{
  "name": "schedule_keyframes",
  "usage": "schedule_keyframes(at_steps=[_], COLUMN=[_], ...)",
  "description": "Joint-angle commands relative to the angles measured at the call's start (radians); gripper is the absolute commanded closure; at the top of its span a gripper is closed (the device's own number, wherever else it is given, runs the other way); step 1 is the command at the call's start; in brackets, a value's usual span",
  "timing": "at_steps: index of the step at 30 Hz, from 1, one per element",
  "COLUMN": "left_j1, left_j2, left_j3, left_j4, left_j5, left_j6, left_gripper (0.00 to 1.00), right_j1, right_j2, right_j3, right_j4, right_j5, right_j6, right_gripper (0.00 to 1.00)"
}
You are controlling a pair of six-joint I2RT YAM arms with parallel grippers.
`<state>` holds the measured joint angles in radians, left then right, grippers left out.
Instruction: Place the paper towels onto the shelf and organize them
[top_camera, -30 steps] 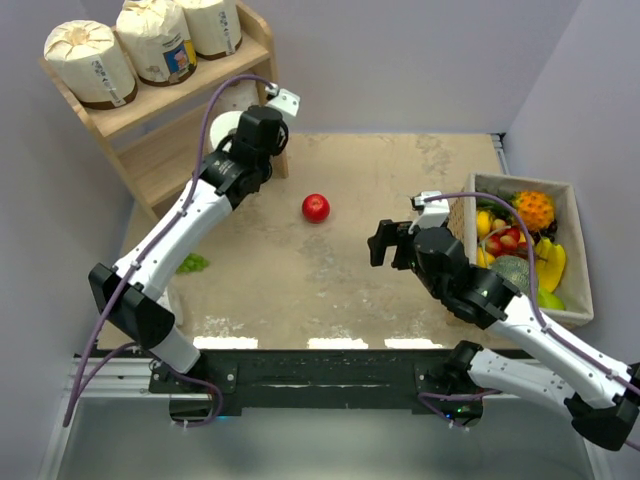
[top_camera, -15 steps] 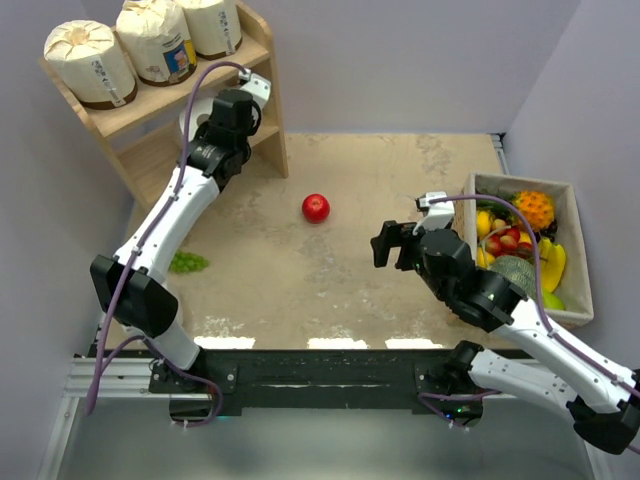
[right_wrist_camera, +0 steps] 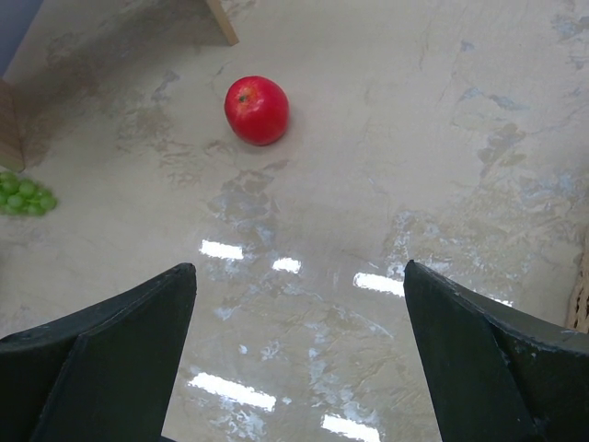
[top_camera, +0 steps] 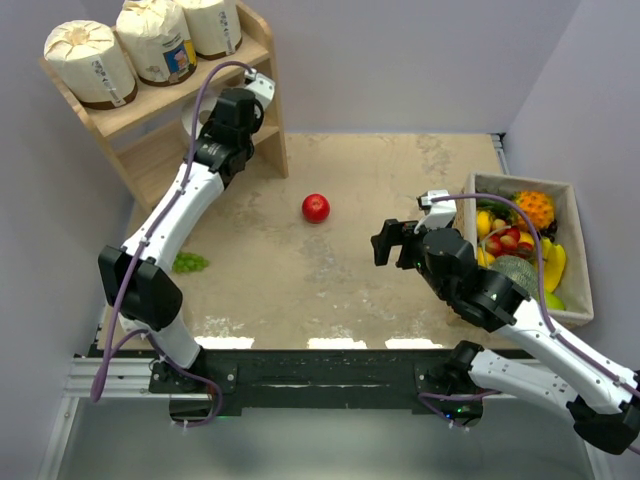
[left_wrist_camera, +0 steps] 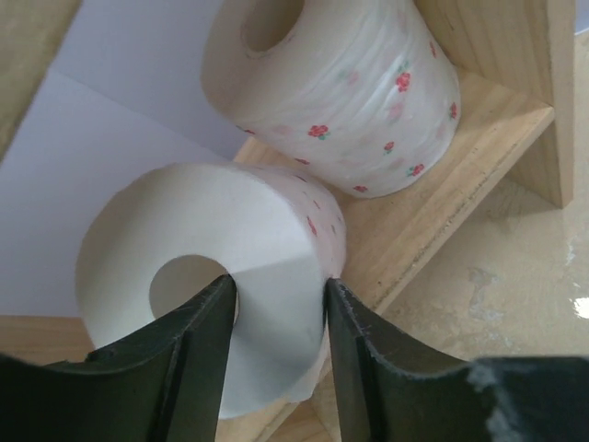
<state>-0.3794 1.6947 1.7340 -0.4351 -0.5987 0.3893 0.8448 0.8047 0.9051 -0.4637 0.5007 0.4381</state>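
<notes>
**On the shelf's lower tier, a bare roll goes in beside its twin**

At the far left corner of the bench, the left arm reaches into the lower tier of the wooden shelf (top_camera: 150, 170). Its left end effector (left_wrist_camera: 278, 287) is letting go of the wall of a bare roll (left_wrist_camera: 267, 221), with one finger inside the hollow core and the other against the outer surface. This grip suits a soft cylinder that is too wide to span across. How firm the pinch was cannot be told.

The roll is low over the tier's board, just beside a second bare roll (left_wrist_camera: 350, 92) printed with small red flowers that stands nearer the side panel. Whether the two touch is unclear. The three wrapped rolls (top_camera: 155, 40) line the top tier, so the sorting seems to be by kind, with wrapped above and bare below.

The right end effector (right_wrist_camera: 299, 269) hangs over the open bench with its fingers spread wide and nothing between them. It is well clear of the shelf and probably out of the way on purpose.

A red apple (top_camera: 316, 207), some green grapes (top_camera: 185, 262) and the fruit box (top_camera: 525, 181) play no part in the task.

The likely next step is to back straight out, since the neighbouring roll could be nudged.
</notes>
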Motion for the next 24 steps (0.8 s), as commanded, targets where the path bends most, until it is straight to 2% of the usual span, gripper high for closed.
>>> schedule_keyframes(at_steps=[1,15,18,21,24], left_j1=[0.014,-0.009,-0.035,-0.038,-0.038], left_j2=[0.008,-0.016,-0.065,-0.136,-0.239], left_j3=[0.042,0.111,0.099,0.067,-0.037], left_j4=[0.095,0.061,0.007,-0.055,-0.076], left_j5=[-0.047,-0.053,-0.007,0.123,0.217], left_j6=[0.042,0.020,-0.050,-0.168,-0.311], left_gripper=[0.47,0.41,0.39,0.36,0.33], right_j1=[-0.001,-0.001,-0.001,-0.001,-0.001], right_j2=[-0.006,-0.027,-0.033,-0.035,-0.027], right_j3=[0.043,0.023,0.017,0.006,-0.003], right_j4=[0.002,-0.004,-0.001,0.008,0.014], right_j5=[-0.011,-0.008,-0.007,-0.017,-0.027], right_j6=[-0.016,-0.016,-0.013,-0.010,-0.006], right_gripper=[0.01,0.01,0.01,0.01,0.01])
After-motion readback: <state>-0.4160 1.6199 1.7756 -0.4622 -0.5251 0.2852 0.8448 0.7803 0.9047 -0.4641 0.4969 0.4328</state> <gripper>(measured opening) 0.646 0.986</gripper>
